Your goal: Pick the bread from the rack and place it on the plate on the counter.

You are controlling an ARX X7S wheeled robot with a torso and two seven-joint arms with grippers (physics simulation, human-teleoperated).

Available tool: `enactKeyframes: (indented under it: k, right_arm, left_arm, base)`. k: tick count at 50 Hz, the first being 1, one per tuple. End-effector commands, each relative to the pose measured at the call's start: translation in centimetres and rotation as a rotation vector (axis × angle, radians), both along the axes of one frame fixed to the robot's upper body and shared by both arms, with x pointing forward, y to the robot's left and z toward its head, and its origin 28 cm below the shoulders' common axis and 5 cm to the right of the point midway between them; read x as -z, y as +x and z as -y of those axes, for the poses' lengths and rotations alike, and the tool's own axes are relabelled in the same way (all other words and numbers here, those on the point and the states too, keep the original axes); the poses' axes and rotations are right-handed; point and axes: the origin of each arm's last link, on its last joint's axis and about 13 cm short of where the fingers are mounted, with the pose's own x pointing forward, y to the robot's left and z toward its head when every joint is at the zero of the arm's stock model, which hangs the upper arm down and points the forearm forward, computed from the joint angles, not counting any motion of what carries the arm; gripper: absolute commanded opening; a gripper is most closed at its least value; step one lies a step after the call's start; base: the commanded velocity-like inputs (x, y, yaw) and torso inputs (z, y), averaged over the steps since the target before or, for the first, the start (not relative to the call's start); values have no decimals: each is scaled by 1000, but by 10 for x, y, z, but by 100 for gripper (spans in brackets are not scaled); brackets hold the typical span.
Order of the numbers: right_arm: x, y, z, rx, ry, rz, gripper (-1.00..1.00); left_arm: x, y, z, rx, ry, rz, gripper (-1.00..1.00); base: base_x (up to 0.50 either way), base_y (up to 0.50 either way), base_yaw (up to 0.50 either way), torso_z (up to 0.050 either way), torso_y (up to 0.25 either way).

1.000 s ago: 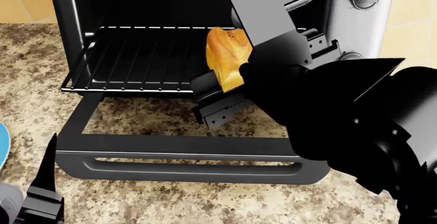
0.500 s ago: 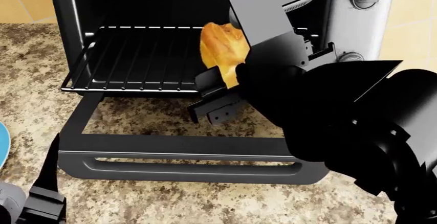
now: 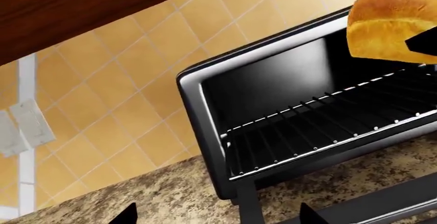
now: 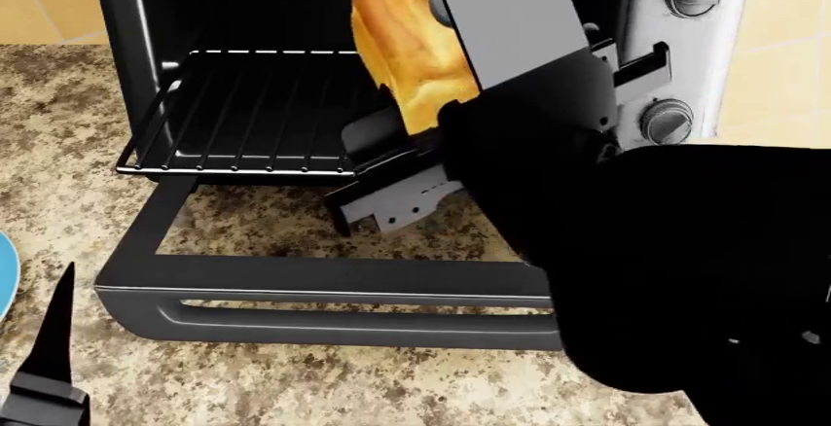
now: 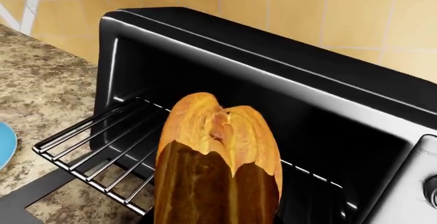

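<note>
The bread [image 4: 405, 47] is up off the rack [image 4: 253, 115], carried in front of the oven opening, and the right gripper [image 4: 422, 105] is clamped on its lower part with the split crust pointing up and slightly left; the right wrist view shows the loaf [image 5: 220, 168] filling the near foreground with the rack bars [image 5: 102, 152] well below and behind it. It looks light and soft, so I judge a moderate squeeze across the paler sides is the right hold, low on the body where it is held now; pinching harder would crush the crumb, and the rounded crust offers little to grip. The oven door [image 4: 338, 295] lies open flat over the tabletop [image 4: 78, 202] just beneath, something to clear on the way out. The plate [image 4: 4, 285] shows only as a blue sliver at the far left edge, well apart from the loaf. The left gripper [image 4: 46, 368] waits low at the near left, too little of it visible to tell whether it is parted or closed
</note>
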Motion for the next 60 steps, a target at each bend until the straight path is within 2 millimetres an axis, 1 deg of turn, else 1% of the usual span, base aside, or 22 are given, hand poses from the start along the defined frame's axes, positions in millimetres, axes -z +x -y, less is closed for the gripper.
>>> enactKeyframes:
  k: [1, 4, 11, 17, 37, 58, 60]
  right_arm:
    - [0, -32, 0, -25, -8, 106, -100]
    - [0, -42, -2, -22, -18, 132, -100]
    - [1, -51, -1, -28, -27, 161, -100]
    - [-2, -56, -2, -25, -41, 188, -100]
    - [-13, -54, -9, -55, -30, 195, -100]
    - [-7, -51, -13, -86, -29, 151, -100]
    - [-5, -49, -15, -97, -47, 134, -100]
  left_arm:
    - [-1, -5, -1, -12, -15, 24, 100]
    - [-2, -6, -1, -14, -13, 26, 100]
    - [-3, -6, -2, -18, -12, 34, 100]
    - [-5, -9, -4, -22, -9, 48, 100]
    - [-8, -12, -9, -37, -9, 69, 100]
    - [-8, -14, -10, -43, -12, 69, 100]
    - [-7, -14, -10, -43, -13, 66, 100]
  base:
    - [0, 0, 0, 0, 0]
    - [0, 0, 0, 0, 0]
    - [0, 0, 0, 0, 0]
    - [-55, 469, 0, 0, 0]
    - [-64, 500, 0, 0, 0]
    - [-65, 500, 0, 0, 0]
    - [0, 0, 0, 0, 0]
